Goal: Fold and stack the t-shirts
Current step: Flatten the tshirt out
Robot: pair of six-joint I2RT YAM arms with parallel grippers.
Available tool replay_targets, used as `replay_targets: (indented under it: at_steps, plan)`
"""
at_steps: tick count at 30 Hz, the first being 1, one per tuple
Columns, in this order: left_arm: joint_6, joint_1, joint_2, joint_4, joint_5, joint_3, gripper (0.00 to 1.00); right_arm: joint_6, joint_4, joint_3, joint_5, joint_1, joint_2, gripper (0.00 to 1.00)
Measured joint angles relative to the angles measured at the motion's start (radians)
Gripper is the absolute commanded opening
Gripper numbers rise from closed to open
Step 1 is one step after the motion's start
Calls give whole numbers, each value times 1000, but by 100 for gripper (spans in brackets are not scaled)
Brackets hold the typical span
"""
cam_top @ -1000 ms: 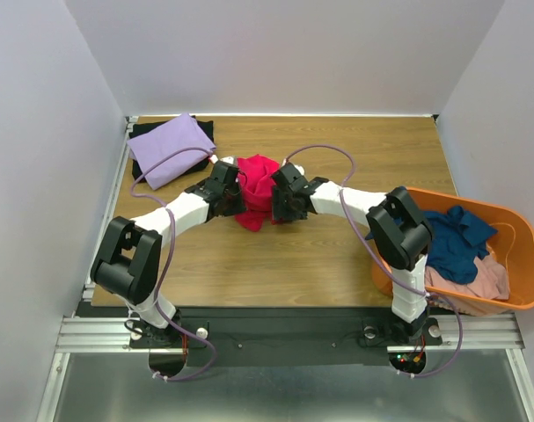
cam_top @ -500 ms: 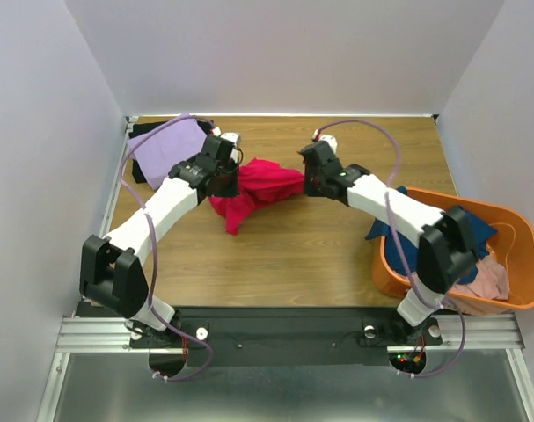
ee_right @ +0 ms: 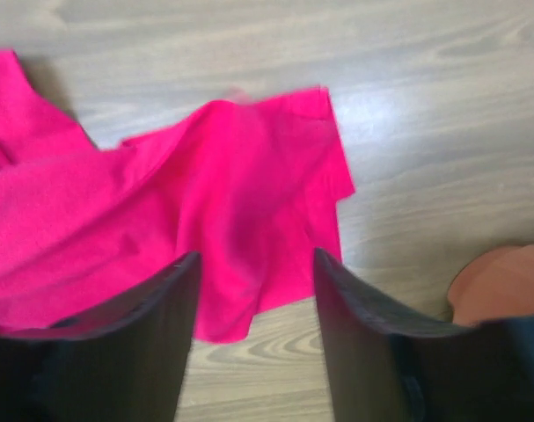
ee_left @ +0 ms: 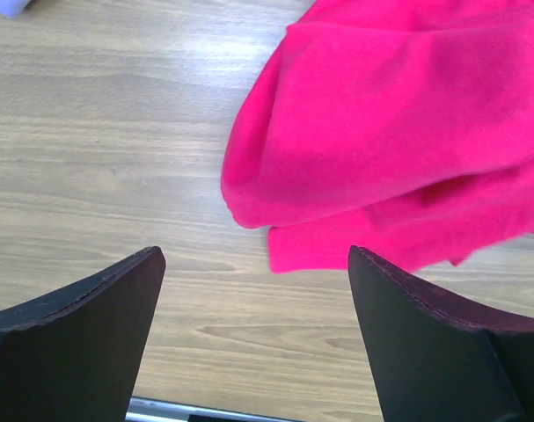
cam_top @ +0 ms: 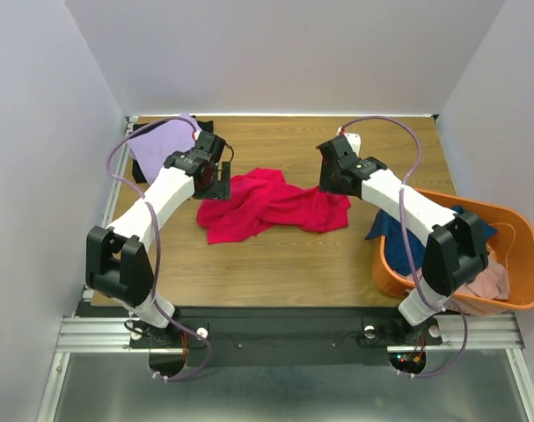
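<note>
Wood-grain table (cam_top: pixel 275 264), pale walls: crimson-pink t-shirt (cam_top: pixel 267 204) lies rumpled mid-table, w/ neither gripper holding it.
Far-left corner: lavender t-shirt (cam_top: pixel 161 145), folded flat. Left gripper (ee_left: pixel 253 255) has jaws spread wide, nothing btwn them, just beside the crimson hem. Cloth is soft, matte, bunched in overlapping lobes, so a pinch prob. catches two layers or drags the heap instead of flattening it. Right gripper (ee_right: pixel 256 257) has jaws apart above the thin, floppy right edge. Far right: glossy orange tub (cam_top: pixel 529 236) w/ navy t-shirt (cam_top: pixel 385 229) spilling over its rim near the right arm (snag risk) and dusty pink t-shirt (cam_top: pixel 500 281).
</note>
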Motion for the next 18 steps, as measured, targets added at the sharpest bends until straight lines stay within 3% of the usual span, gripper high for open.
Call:
replay_targets:
  at_steps: [5,11,18]
  plan:
    - [-42,-21,-89,65,45,-78,87,17,-21,0,-40,3,25,67]
    - [-117,-49,-113,154,186,-235,87,28,-21,2,-64,5,31,70]
    - [-180,-94,-57,191,218,-310,88,43,-21,2,-106,-14,44,70]
